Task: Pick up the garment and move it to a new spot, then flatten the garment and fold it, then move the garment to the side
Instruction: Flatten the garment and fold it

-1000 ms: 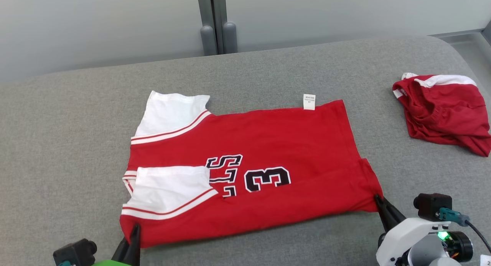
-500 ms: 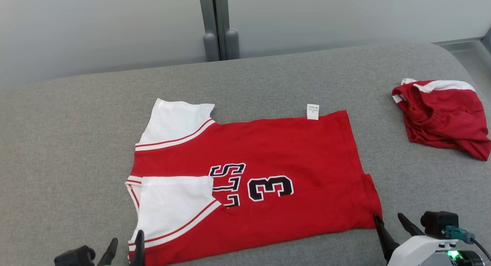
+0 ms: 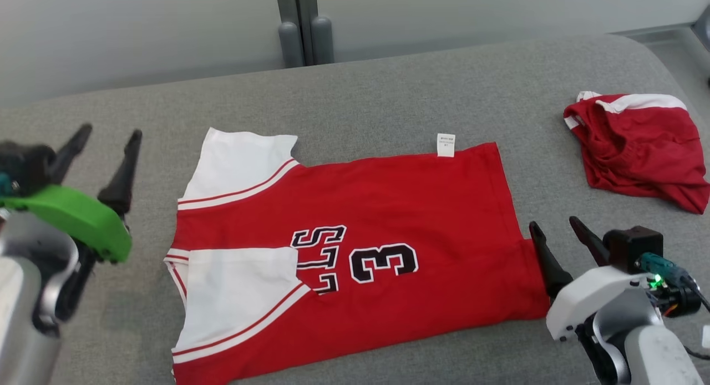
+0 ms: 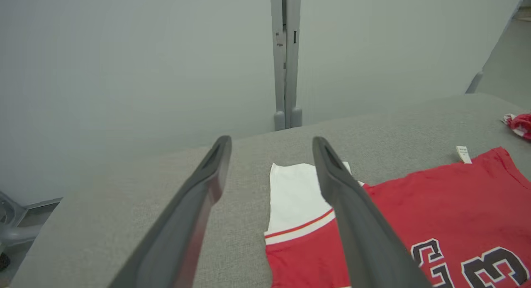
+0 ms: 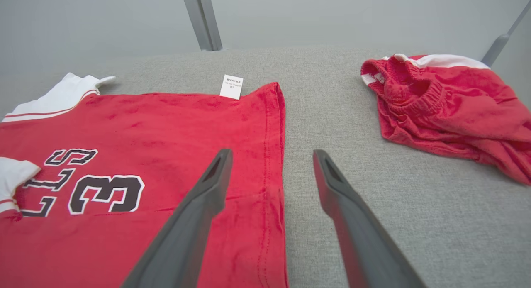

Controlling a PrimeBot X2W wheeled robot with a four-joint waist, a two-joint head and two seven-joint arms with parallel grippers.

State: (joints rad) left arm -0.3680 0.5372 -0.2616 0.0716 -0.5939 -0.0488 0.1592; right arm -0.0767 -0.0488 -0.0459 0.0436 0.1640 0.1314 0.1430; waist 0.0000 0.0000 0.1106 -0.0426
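- Left claw gapes wide and holds nothing, poised over bare grey bench left of the garment's far white sleeve.
- Right claw is spread wide and empty, straddling the garment's right hem.
- The garment lies flat mid-bench, its near sleeve folded onto the chest.
- The black, white-edged print reads sideways from the head view: "LS" after a partly covered letter, then "3".
- The white tag sits at the far edge, its print too small to read.
- Red shorts are crumpled far right, well apart.
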